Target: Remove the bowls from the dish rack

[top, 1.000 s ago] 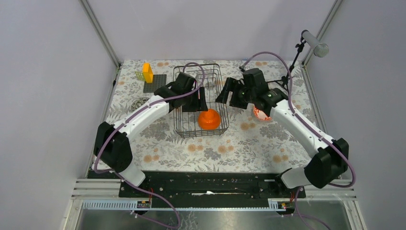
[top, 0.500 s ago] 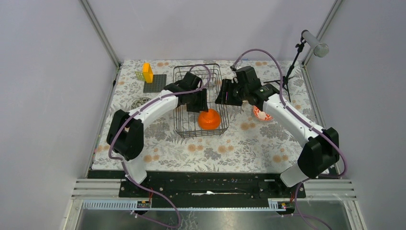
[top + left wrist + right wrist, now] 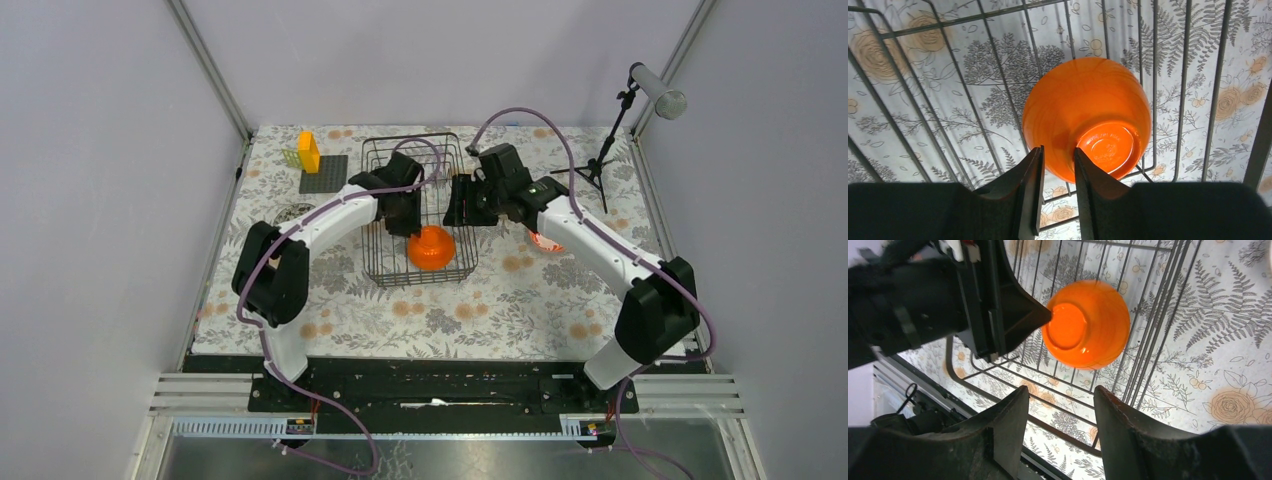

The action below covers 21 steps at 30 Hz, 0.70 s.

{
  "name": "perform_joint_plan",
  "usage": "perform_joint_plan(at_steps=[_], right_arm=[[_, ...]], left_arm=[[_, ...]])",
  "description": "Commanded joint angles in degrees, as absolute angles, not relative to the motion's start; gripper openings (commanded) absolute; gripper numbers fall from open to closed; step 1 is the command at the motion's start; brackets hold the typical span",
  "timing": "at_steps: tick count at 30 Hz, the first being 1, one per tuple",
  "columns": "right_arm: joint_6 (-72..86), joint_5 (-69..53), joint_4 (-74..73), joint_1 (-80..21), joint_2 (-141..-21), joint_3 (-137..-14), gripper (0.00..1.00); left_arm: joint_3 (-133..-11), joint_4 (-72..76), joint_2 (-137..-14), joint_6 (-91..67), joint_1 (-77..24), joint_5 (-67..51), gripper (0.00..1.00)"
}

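Observation:
The black wire dish rack (image 3: 385,262) stands at the table's middle back, holding one orange bowl (image 3: 431,247) upside down and tilted near its front right corner. My left gripper (image 3: 408,220) reaches into the rack. In the left wrist view the orange bowl (image 3: 1088,115) fills the middle and my left gripper (image 3: 1058,157) is part open at its near left side, one fingertip at the edge of its foot. My right gripper (image 3: 462,203) hovers open at the rack's right side with nothing between its fingers (image 3: 1013,415). A red-banded bowl (image 3: 544,241) sits on the table, partly hidden under my right arm.
A patterned bowl (image 3: 289,213) peeks out left of my left arm. A flat black mat (image 3: 324,175) with a yellow block (image 3: 308,152) lies at the back left. A microphone stand (image 3: 603,152) rises at the back right. Rack wires (image 3: 1148,305) run under my right gripper.
My left gripper has narrowed near the orange bowl's foot, and the bowl shifted slightly left. My right gripper narrowed partway and moved left toward the rack.

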<state>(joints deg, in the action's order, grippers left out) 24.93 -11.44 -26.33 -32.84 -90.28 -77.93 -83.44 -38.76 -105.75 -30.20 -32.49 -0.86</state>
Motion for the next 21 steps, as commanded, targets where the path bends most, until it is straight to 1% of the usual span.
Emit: perform_joint_plan(at_steps=[1,5,10,12,14,17,21], right_arm=[[22.22,-10.49,-26.28,-34.34,-93.07,-79.99,0.57],[21.37,-11.34,-26.28,-34.85,-95.09,-81.02,0.57],[21.95,-12.26,-26.32,-35.09,-98.01,-82.83,0.69],[22.72,-12.01,-26.4,-35.11,-99.2,-83.74,0.7],[22.73,-11.43,-27.16,-35.13,-100.48,-85.54,0.69],[21.82,-9.88,-28.03,-35.21,-101.05,-87.2,0.62],[21.99,-8.95,-28.01,-35.24,-100.57,-86.25,0.62]], left_arm=[[-83.17,-39.93,-102.21,-30.8,-30.76,2.52,0.31],[-82.92,-39.88,-100.25,-31.1,-29.79,1.89,0.29],[-82.86,-39.89,-98.57,-30.95,-28.71,0.26,0.29],[-82.56,-39.72,-98.53,-31.25,-28.29,-1.59,0.3],[-82.48,-38.33,-98.76,-31.09,-28.13,-4.17,0.31],[-82.69,-35.26,-98.66,-31.12,-28.19,-8.3,0.36],[-81.16,-33.19,-99.44,-32.72,-28.21,-9.98,0.41]])
